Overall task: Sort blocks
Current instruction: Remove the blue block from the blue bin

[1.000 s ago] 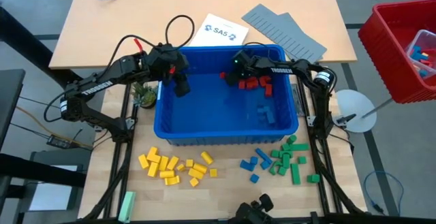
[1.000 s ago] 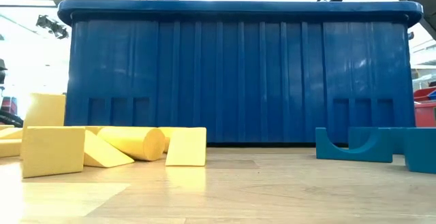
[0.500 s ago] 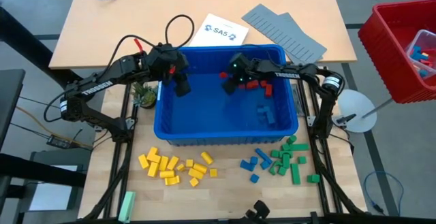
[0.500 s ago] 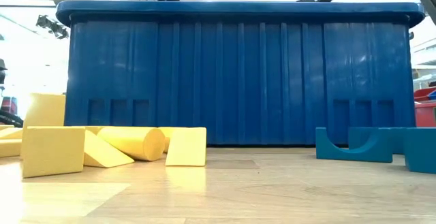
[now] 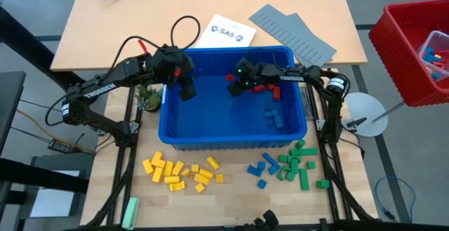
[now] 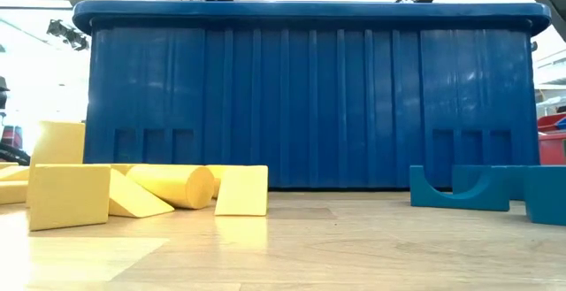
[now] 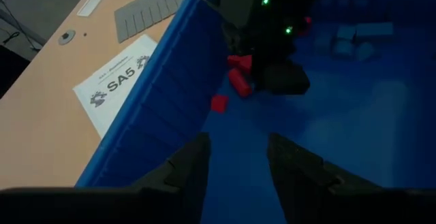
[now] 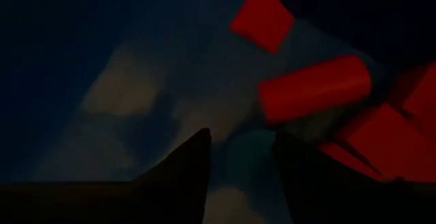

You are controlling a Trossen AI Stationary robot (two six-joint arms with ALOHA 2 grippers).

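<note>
High view: the right tool (image 5: 239, 85) sits low inside the blue bin (image 5: 210, 138), at the far wall, with the red blocks (image 5: 265, 87) just beside it toward the right arm's own base. The left tool (image 5: 188, 90) hangs over the bin's bare floor, well apart from them, so the right arm is the nearer. A few blue blocks (image 5: 273, 116) also lie in the bin. On the table in front sit sorted yellow blocks (image 5: 180, 172), blue ones (image 5: 263, 168) and green blocks (image 5: 300, 165).

Low view: only the bin's front wall shows, with yellow and blue pieces before it.

Left wrist view: the left tool's fingers (image 7: 194, 166) stand parted with nothing between them.

Right wrist view: the right tool's fingers (image 8: 194, 159) are parted around a blue block that they hold. A long red block (image 8: 315, 88) lies just ahead, its long axis across the gap and offset to 1 side.
</note>
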